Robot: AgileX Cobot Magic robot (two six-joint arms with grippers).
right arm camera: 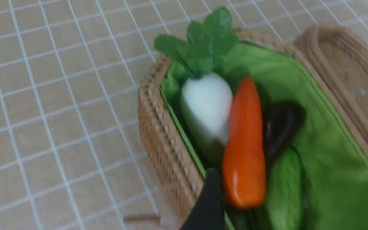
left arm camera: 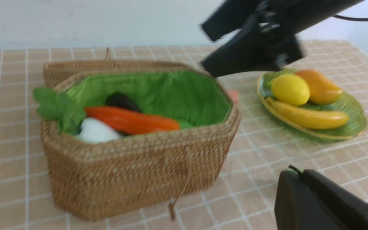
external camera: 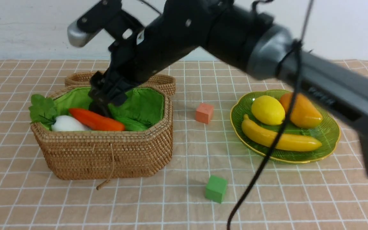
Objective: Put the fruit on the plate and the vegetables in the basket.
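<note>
Glossy red-orange pepper [right arm camera: 244, 150] beside what looks like dark eggplant [right arm camera: 279, 127]

There were 3 fruits: 1 banana [external camera: 279, 139], 1 mango [external camera: 302, 111], 1 lemon [external camera: 267, 110]. 4 vegetables: radish [external camera: 65, 124], pepper [external camera: 96, 120], eggplant [right arm camera: 279, 127], gourd [right arm camera: 283, 188]. 1 plate [external camera: 331, 134], 1 basket [external camera: 107, 156], 2 cubes: orange [external camera: 204, 113], green [external camera: 216, 188].

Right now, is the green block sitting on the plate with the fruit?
No, the green block sits on the tablecloth, apart from the plate.
</note>
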